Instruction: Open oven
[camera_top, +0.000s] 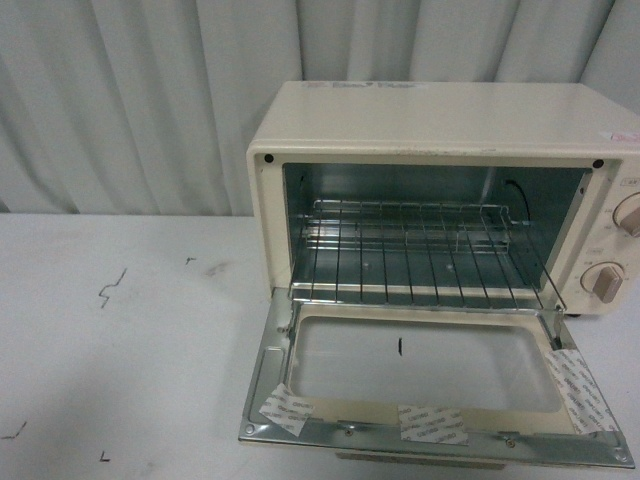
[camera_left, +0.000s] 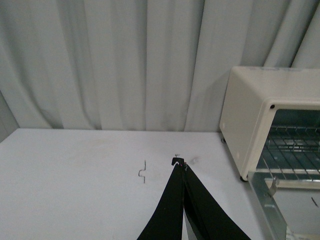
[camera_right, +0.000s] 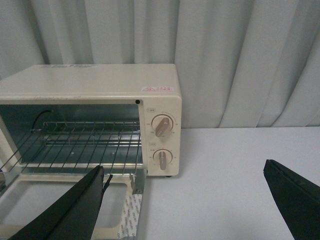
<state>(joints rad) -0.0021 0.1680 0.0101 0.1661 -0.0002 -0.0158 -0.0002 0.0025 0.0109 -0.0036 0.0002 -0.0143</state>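
- Cream-white metal is filling the centre and right of the front view: the oven (camera_top: 440, 130) is sitting on the pale table (camera_top: 120, 330) before a grey curtain (camera_top: 120, 100), running off the right edge of the frame.
- Its door (camera_top: 430, 375) is lying fully dropped, glass window facing up across the lower centre of the frame, so the opening is looking complete to me.
- Doing this step well now means backing away straight, without nudging the lowered door or dragging it upward again.
- Inside the cavity, a wire rack (camera_top: 420, 250) is sitting level, mid frame.
- White tape strips (camera_top: 432, 424) are showing along the door's inner frame, near the bottom edge.
- Two beige knobs (camera_right: 161, 125) are stacked at centre in the right wrist view.
- Neither arm is showing in the front view.
- Right gripper (camera_right: 185, 200) is standing widely spread and empty, one finger over the door's corner.
- Left gripper (camera_left: 183, 165) is showing its fingers pressed together, hovering over bare table away from the oven.
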